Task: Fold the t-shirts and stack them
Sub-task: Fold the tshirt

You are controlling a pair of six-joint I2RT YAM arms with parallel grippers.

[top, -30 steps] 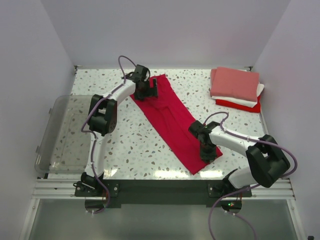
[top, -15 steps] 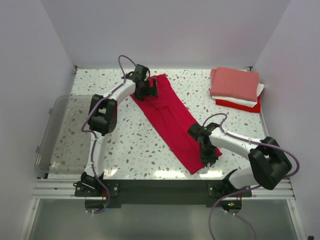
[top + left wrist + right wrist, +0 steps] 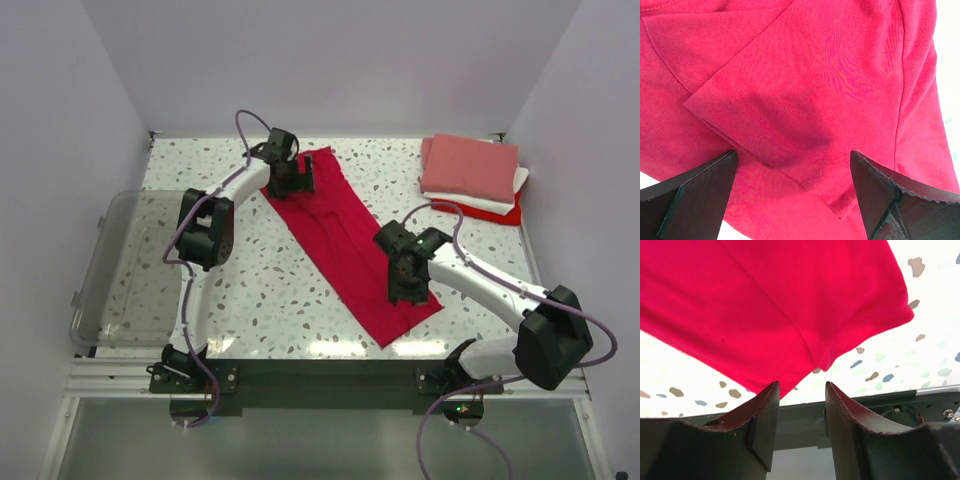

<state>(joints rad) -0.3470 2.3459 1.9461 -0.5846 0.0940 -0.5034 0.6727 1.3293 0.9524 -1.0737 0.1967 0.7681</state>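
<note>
A crimson-red t-shirt (image 3: pixel 345 235) lies as a long folded strip, running diagonally from the far middle of the table to the near right. My left gripper (image 3: pixel 300 178) hovers over its far end with jaws wide open; in the left wrist view a folded sleeve hem (image 3: pixel 765 145) lies between the fingers (image 3: pixel 700 195). My right gripper (image 3: pixel 405 285) is above the strip's near end, open with nothing in it (image 3: pixel 801 385). The shirt's near corner (image 3: pixel 805 320) lies flat just beyond its fingertips. Folded t-shirts are stacked at the far right: salmon-pink (image 3: pixel 470 165) on white (image 3: pixel 505 203) on red (image 3: pixel 480 212).
A clear plastic bin (image 3: pixel 120 270) sits at the table's left edge, partly overhanging it. The black mounting rail (image 3: pixel 330 375) runs along the near edge. White walls close in the far and side edges.
My right gripper opened, let go of the shirt's near end, and rose away from the near edge. The near corner now lies spread flat. The left arm stayed still.
</note>
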